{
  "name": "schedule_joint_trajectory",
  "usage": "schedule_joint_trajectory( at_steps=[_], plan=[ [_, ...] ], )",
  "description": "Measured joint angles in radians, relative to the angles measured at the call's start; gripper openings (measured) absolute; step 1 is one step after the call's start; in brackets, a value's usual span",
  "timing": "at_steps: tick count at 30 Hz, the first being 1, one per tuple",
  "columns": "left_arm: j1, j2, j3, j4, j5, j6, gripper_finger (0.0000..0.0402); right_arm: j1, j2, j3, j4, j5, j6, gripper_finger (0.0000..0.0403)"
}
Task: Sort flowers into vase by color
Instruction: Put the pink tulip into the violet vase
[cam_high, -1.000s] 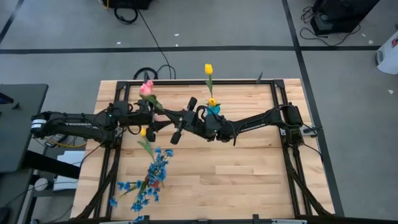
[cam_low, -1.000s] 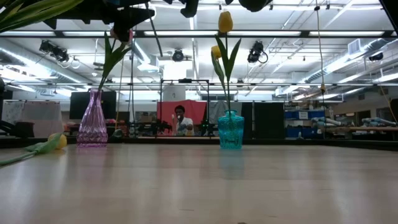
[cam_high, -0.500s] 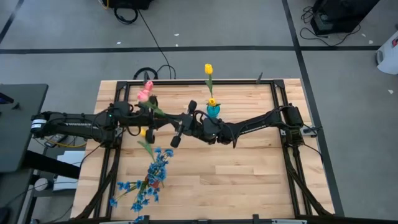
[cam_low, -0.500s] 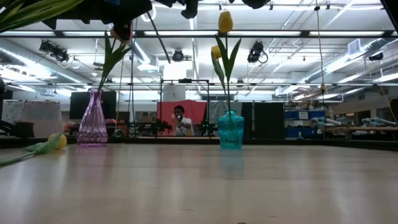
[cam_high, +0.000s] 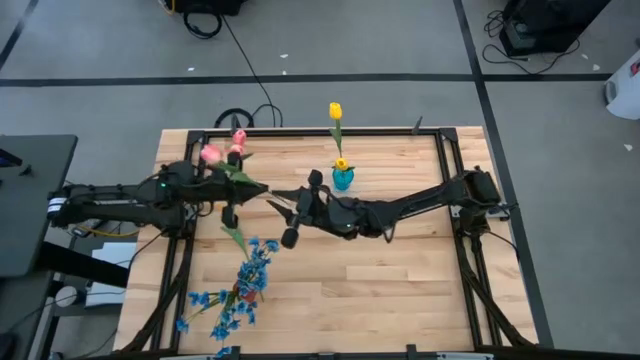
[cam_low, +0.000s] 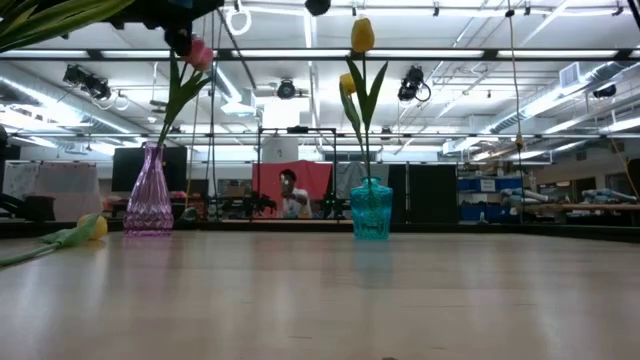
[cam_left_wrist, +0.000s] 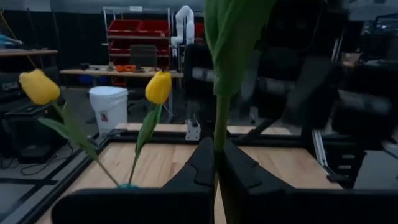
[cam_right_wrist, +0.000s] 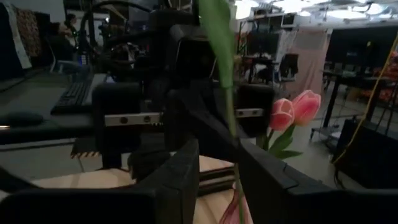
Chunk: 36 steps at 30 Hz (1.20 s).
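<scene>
My left gripper (cam_left_wrist: 214, 167) is shut on a pink tulip (cam_high: 211, 154), which is held above the table's left half. My right gripper (cam_right_wrist: 227, 177) faces it, open, with one finger on either side of the same stem (cam_right_wrist: 232, 134). Two other pink tulips stand in the pink vase (cam_low: 150, 205). Two yellow tulips (cam_low: 362, 35) stand in the teal vase (cam_high: 343, 179). A third yellow tulip (cam_low: 80, 232) and the blue sprays (cam_high: 240, 290) lie on the table. My left gripper pinches the pink tulip's green stem (cam_left_wrist: 217, 134) between its two fingers, below a broad leaf (cam_left_wrist: 233, 31). The fingers come level from the table's left and lie across the stem. The tulip is lifted clear of the table, with its bloom back over my left arm.
The two vases stand toward the far edge, the pink one partly under my left arm in the high view. Bare wood (cam_high: 400, 290) fills the table's near right. A person (cam_low: 290, 192) stands in the room beyond the far edge.
The pink tulip has passed from my right gripper to my left: the left has shut on the stem and the right has opened. My left gripper has drawn back toward the table's left edge, carrying the bloom away from the vase's tulips. My right gripper has swung toward the near edge.
</scene>
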Motion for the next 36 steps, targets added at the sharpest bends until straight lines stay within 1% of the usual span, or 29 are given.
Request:
schedule_joint_trajectory(
  at_steps=[6, 8, 10, 12, 14, 15, 16, 17, 20, 22, 24, 26, 29, 33, 36],
  plan=[
    [-0.004, -0.147, 0.0, -0.19, -0.007, -0.003, 0.0008, 0.046, -0.065, 0.0, -0.216, 0.011, 0.078, 0.0122],
    [-0.004, -0.194, 0.0, -0.257, -0.016, -0.004, 0.0008, 0.068, -0.077, 0.0, -0.279, 0.037, 0.11, 0.0122],
    [-0.004, -0.239, 0.0, -0.306, -0.035, -0.005, 0.0009, 0.094, -0.095, 0.0, -0.352, 0.093, 0.135, 0.0122],
    [-0.004, -0.281, 0.0, -0.352, -0.044, -0.021, 0.0009, 0.129, -0.111, 0.0, -0.413, 0.175, 0.163, 0.0121],
    [-0.004, -0.319, 0.0, -0.384, -0.048, -0.024, 0.0009, 0.166, -0.119, 0.0, -0.444, 0.26, 0.179, 0.0121],
    [-0.004, -0.335, 0.0, -0.398, -0.053, -0.024, 0.0009, 0.183, -0.12, 0.0, -0.456, 0.284, 0.185, 0.0121],
    [-0.004, -0.349, 0.0, -0.414, -0.062, -0.025, 0.0009, 0.195, -0.12, 0.0, -0.479, 0.287, 0.192, 0.012],
    [-0.004, -0.363, 0.0, -0.429, -0.069, -0.027, 0.001, 0.203, -0.12, 0.0, -0.515, 0.265, 0.208, 0.012],
    [-0.004, -0.395, 0.0, -0.469, -0.089, -0.034, 0.001, 0.202, -0.12, -0.023, -0.595, 0.132, 0.315, 0.0115],
    [-0.004, -0.413, 0.0, -0.491, -0.089, -0.054, 0.001, 0.194, -0.12, -0.071, -0.585, 0.078, 0.372, 0.0109],
    [-0.004, -0.423, 0.0, -0.512, -0.089, -0.066, 0.001, 0.194, -0.118, -0.122, -0.577, 0.054, 0.423, 0.0103],
    [-0.004, -0.427, 0.0, -0.539, -0.089, -0.074, 0.001, 0.196, -0.118, -0.181, -0.528, 0.04, 0.455, 0.0097],
    [-0.004, -0.426, 0.0, -0.559, -0.102, -0.077, 0.001, 0.197, -0.118, -0.288, -0.407, 0.019, 0.459, 0.0089],
    [-0.004, -0.426, 0.0, -0.597, -0.153, -0.106, 0.0011, 0.178, -0.119, -0.435, -0.211, -0.031, 0.431, 0.0085],
    [-0.005, -0.426, 0.0, -0.632, -0.208, -0.136, 0.0011, 0.156, -0.126, -0.524, -0.114, -0.066, 0.414, 0.0084]
  ],
)
